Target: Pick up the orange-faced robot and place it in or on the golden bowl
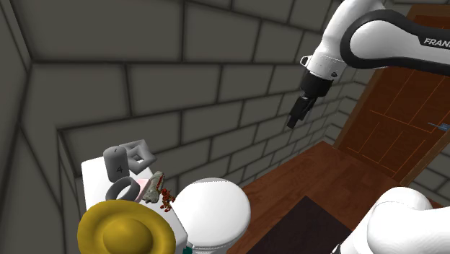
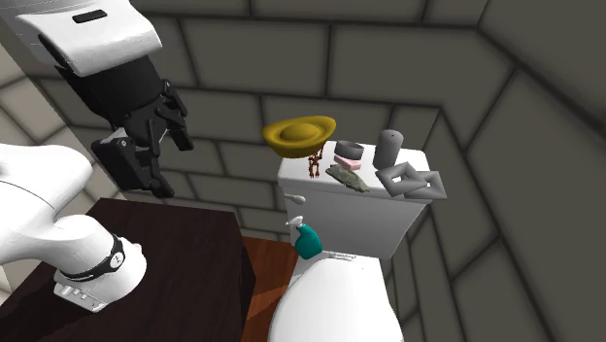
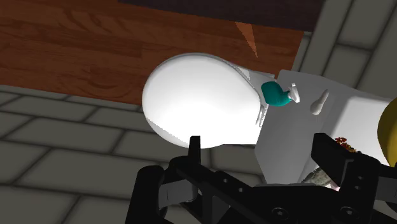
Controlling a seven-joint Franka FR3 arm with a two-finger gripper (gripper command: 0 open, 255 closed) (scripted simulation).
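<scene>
The tool (image 1: pixel 297 115), fingers spread and empty, hangs high, well apart from the toilet tank (image 2: pixel 340 209). On its lid the orange-red robot (image 2: pixel 314 165) stands just beside the golden bowl (image 2: pixel 299 134), with a grey ring (image 2: pixel 349 150) and a flat greenish thing (image 2: pixel 348 176) close on its other side.

A home bathroom: white toilet (image 2: pixel 335 301) and cistern (image 2: pixel 340 209) (grey block walls (image 1: pixel 180 65), wooden floor (image 1: pixel 288 189))
</scene>
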